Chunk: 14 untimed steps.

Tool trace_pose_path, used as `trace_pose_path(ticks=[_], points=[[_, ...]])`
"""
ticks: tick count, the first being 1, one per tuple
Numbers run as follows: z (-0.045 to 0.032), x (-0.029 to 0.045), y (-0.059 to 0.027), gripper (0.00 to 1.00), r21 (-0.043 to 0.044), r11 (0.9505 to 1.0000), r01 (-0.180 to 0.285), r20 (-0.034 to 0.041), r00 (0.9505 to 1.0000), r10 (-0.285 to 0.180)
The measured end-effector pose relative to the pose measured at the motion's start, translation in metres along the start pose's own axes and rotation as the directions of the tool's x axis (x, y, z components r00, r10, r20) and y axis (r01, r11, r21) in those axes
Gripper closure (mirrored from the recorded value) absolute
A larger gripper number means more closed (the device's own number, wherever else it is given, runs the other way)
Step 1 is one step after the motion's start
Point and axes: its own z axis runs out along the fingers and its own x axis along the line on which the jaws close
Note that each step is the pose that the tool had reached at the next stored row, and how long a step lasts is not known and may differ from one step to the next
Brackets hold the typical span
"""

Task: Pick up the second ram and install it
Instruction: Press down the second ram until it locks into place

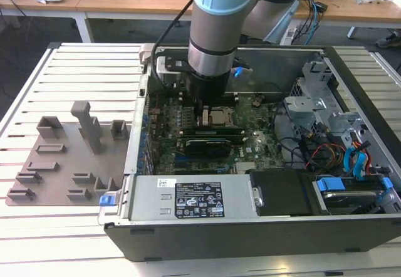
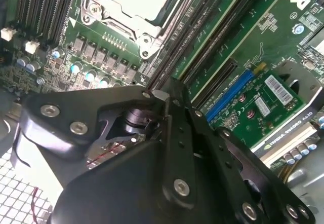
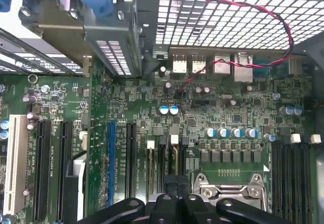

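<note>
My gripper (image 1: 202, 109) hangs low inside the open computer case, at the end of the processor socket (image 1: 216, 117) towards the exterior view's left. In both wrist views its black fingers (image 2: 169, 102) meet tip to tip over the end of the long black slots (image 2: 217, 41) beside the socket (image 3: 230, 188). The gripper (image 3: 175, 182) looks shut, and the fingers hide whatever lies between or under their tips. In the exterior view a long thin green ram (image 1: 212, 129) stands on edge in a slot just in front of the socket; I cannot tell whether it is the second ram.
A wider black card (image 1: 203, 145) lies in front of the ram. The power supply (image 1: 188, 202) lines the case's front wall, and drive cages with cables (image 1: 326, 120) fill the exterior view's right. A grey parts holder (image 1: 69, 158) sits outside on the slatted table.
</note>
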Motion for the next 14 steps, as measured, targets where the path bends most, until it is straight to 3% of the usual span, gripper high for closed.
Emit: trace_pose_path(ticks=[4,6,7,8,10,12,14], points=[[0.0023,0.0001,0.0002,0.9,0.0001,1.0,0.0,0.0003,1.0,0.0],[-0.0133,-0.0008,0.001,0.9,0.0001,1.0,0.0,0.0015,1.0,0.0],[-0.0174,-0.001,-0.0039,0.9,-0.005,1.0,0.0,0.0066,1.0,0.0],[-0.0186,-0.0008,-0.016,0.9,-0.0207,0.9998,0.0,0.0132,0.9999,0.001],[-0.0207,-0.0006,-0.0339,0.9,-0.0423,0.9991,0.0,0.0264,0.9997,0.001],[-0.0275,-0.0009,-0.0416,0.9,-0.0485,0.9988,0.0,0.0316,0.9995,0.001],[-0.034,-0.0012,-0.0426,0.9,-0.0506,0.9987,0.0,0.0321,0.9995,0.002]])
